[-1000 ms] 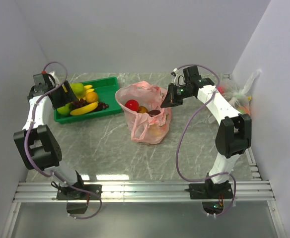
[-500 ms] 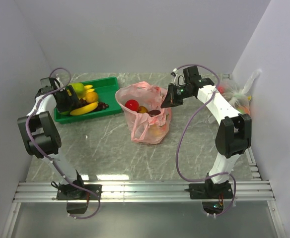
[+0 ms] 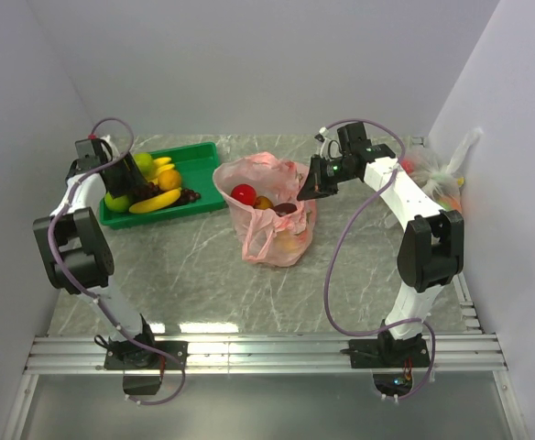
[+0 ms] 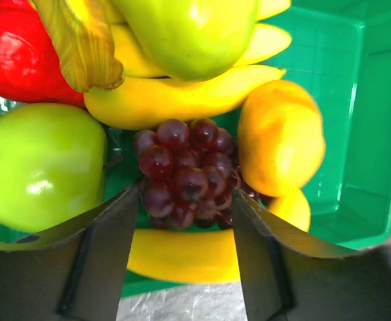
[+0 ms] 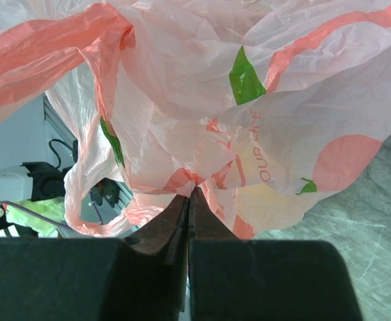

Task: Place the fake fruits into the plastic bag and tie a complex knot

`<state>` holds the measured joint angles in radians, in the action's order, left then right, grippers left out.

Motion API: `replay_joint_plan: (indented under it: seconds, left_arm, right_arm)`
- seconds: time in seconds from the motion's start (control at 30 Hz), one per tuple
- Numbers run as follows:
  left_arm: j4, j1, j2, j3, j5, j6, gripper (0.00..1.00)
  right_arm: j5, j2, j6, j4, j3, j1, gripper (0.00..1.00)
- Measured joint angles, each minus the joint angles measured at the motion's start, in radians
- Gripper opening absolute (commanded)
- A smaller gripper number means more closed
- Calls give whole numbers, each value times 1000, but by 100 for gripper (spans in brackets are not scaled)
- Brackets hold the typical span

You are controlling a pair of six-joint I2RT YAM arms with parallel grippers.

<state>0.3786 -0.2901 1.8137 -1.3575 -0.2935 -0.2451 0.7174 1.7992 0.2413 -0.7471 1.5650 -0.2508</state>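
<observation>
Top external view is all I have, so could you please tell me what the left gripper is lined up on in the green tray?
Observer: The left gripper has its jaws apart on either side of the dark purple grapes, which lie in the green tray.
Operator: Thank you. Is the right gripper actually gripping the bag?
Observer: Yes, the right gripper is shut on a fold of the pink plastic bag.
Operator: And what lies right beside the grapes?
Observer: In the left wrist view, a green apple is on the left and a yellow-orange fruit on the right.
</observation>
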Motion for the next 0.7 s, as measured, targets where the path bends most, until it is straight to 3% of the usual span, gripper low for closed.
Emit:
replay_joint_plan:
  seconds: [0.1,0.17,0.23,0.7]
  left_arm:
    - [-2,4,-38,3,3,24,53]
    - [3,7,-65,-2,3,57,41]
    - [23,12,-69,-31,2,87,38]
    - [128,103,-18,-95,86,183,38]
  right_arm:
    - [0,0,0,-1,0,0,0]
    - [0,1,0,-1,0,0,0]
    - [0,2,0,-1,0,0,0]
    - [-3,5,0,-5,0,0,0]
